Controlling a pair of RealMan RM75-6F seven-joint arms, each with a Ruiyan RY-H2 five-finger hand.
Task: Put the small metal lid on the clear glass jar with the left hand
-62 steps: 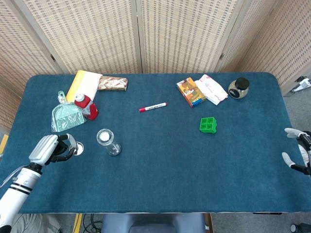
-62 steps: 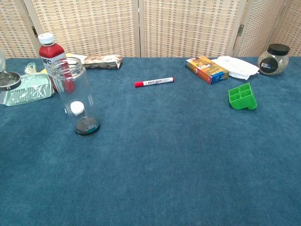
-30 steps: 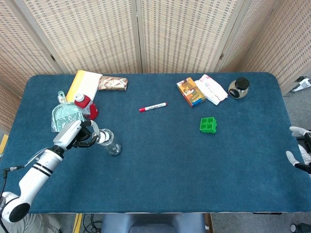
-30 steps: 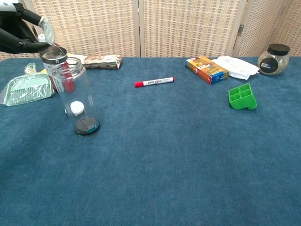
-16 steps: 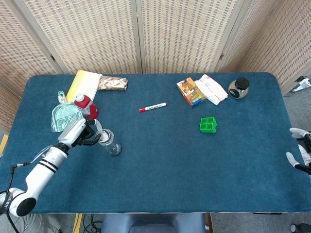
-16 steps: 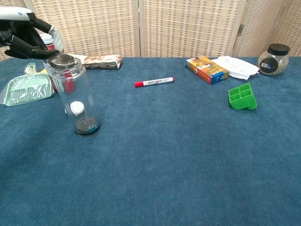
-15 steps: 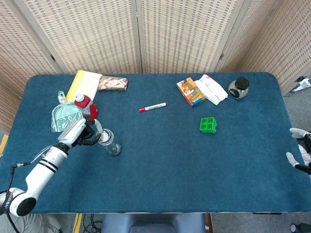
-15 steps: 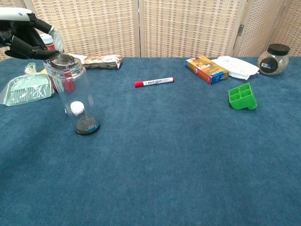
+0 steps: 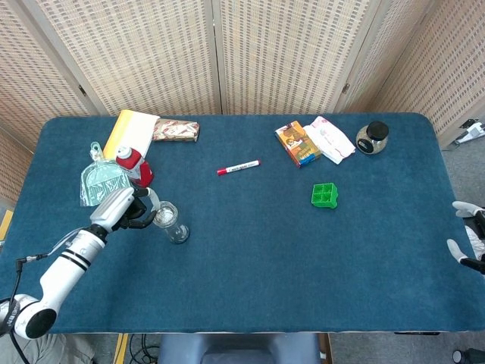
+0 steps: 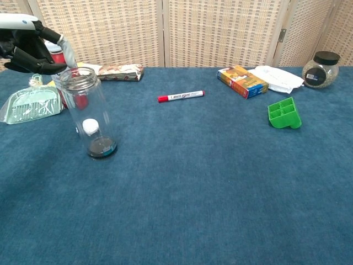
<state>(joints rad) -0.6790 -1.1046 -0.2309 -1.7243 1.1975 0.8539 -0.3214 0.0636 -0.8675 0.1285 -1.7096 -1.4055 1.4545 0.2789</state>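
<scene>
Woven cane screens close off the back, and in front of them a blue-carpeted table point(image 9: 250, 258) carries everything. The left arm reaches in from the 8 o'clock corner. Its left hand point(image 10: 32, 48) hovers at the 9 o'clock side of the clear glass jar point(image 10: 88, 113), fingers curled inward, with one pale finger slanting down to the jar's rim.

The jar stands upright in the table's 8 o'clock region, and a white-capped object shows low down through the glass. We cannot pick out the small metal lid with any certainty. The head view shows only a bright ring at the jar's mouth, and in the chest view the neck looks bare. We therefore cannot tell whether the hand grips the lid or has let it go.

The right hand point(image 9: 465, 243) hangs off the 3 o'clock edge, fingers spread and holding nothing.

A pale green dustpan point(image 9: 102, 182) and a red bottle point(image 9: 135, 168) lie close by, at 11 o'clock of the jar. A red marker point(image 9: 239, 167) lies well apart, near the table's middle.

We judge that the main risk is the tall, narrow jar. A sideways nudge from the fingers at its rim could tip it towards 3 o'clock. If the lid is only half seated, lifting the hand away could drag it off, or drop it inside the glass.
</scene>
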